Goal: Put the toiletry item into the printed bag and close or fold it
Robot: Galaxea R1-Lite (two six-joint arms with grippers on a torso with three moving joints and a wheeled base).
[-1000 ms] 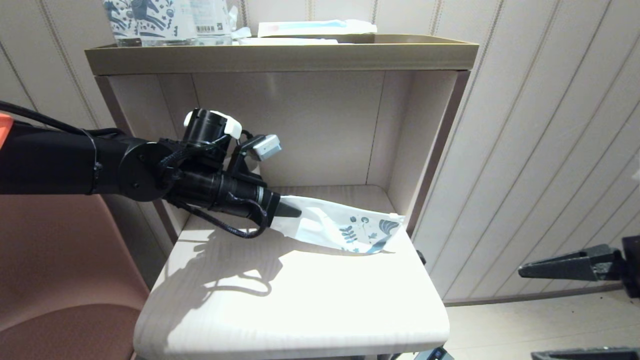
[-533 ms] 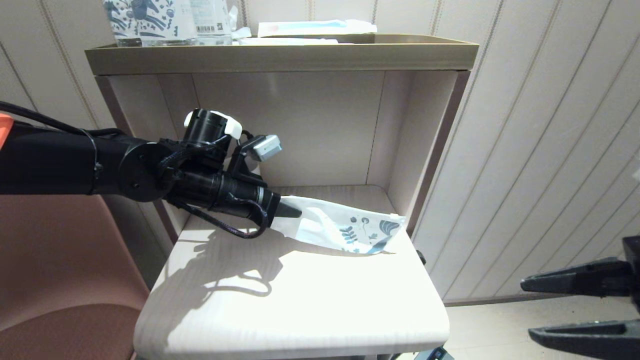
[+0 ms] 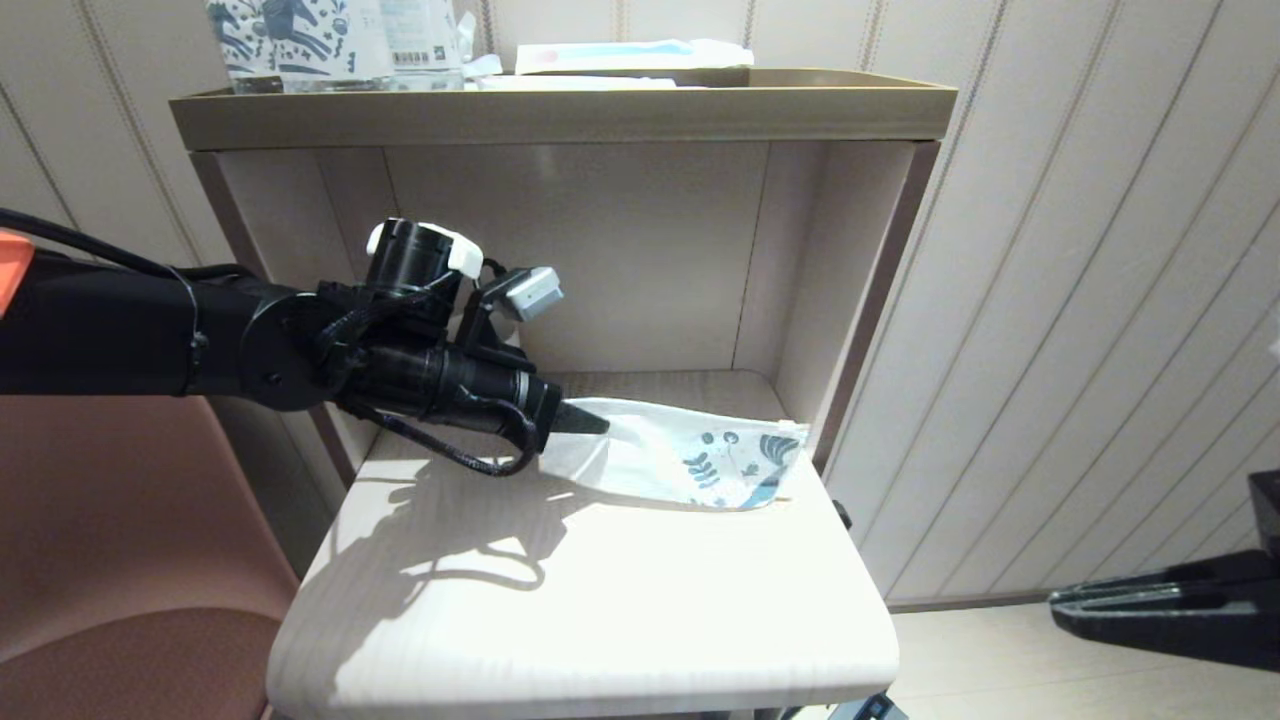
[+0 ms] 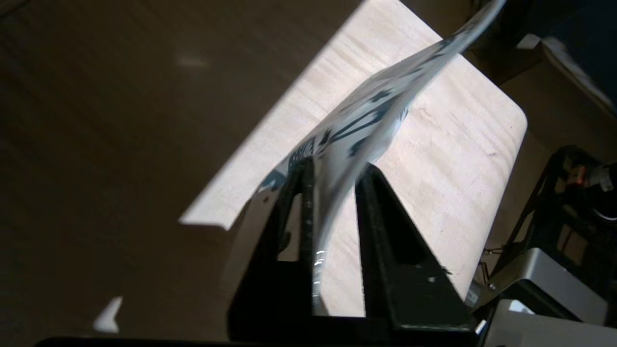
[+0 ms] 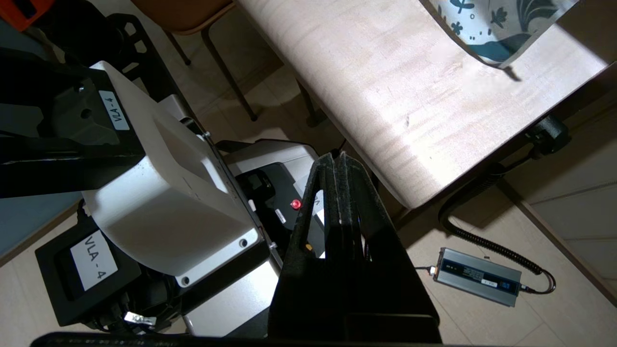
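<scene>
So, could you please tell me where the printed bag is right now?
In the head view the printed bag lies on the pale lower shelf of the stand, toward its right rear corner, with its plain end between the fingers of the left pincer.

**Left gripper loosens, right gripper closes**

Left gripper fingers have parted; printed bag now sags lower onto the bench, blurred between the fingers. Right gripper, earlier spread wide, is now pressed together.

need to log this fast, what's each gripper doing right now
left gripper: jaws parted, the printed bag lying between them, no firm pinch visible.
right gripper: shut, empty, off to the side of the table.
</scene>
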